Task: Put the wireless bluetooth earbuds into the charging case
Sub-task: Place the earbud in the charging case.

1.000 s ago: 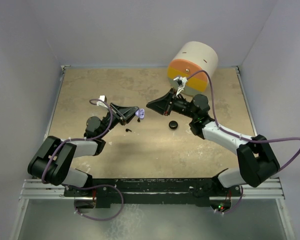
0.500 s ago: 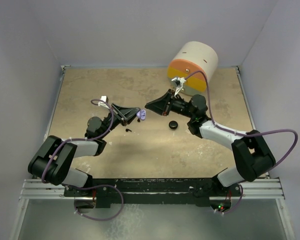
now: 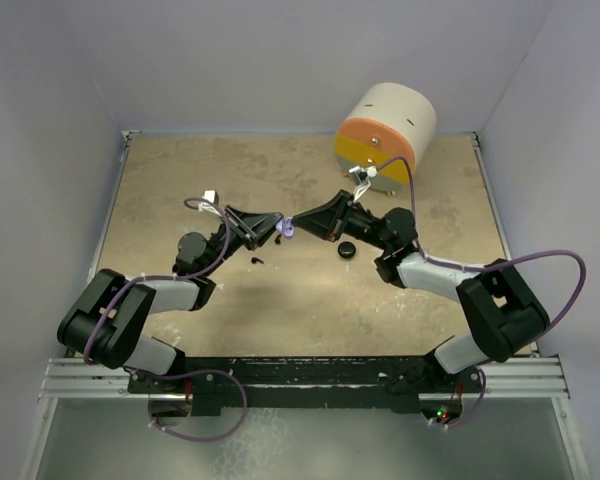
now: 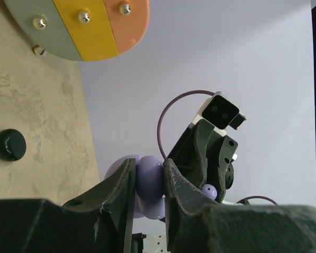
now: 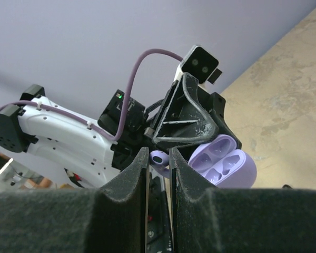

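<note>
My left gripper (image 3: pixel 274 229) is shut on the lavender charging case (image 3: pixel 285 231) and holds it above the table. In the left wrist view the case (image 4: pixel 150 182) is squeezed between the two fingers. The right wrist view shows the case (image 5: pixel 225 164) with its lid open and its sockets empty. My right gripper (image 3: pixel 300 224) is shut on a lavender earbud (image 5: pixel 160 158), right beside the case's opening. That earbud (image 4: pixel 209 192) also peeks from the right jaws in the left wrist view. A tiny black earbud (image 3: pixel 257 261) lies on the table below the left gripper.
A black round puck (image 3: pixel 347 249) sits on the table under the right arm, and the left wrist view shows the puck (image 4: pixel 9 144) too. A large cylinder (image 3: pixel 385 135) with an orange and yellow face lies at the back right. Grey walls close the table in.
My right gripper has turned slightly with the lavender earbud and now nearly meets the case. The left gripper has barely moved, still holding the case.
</note>
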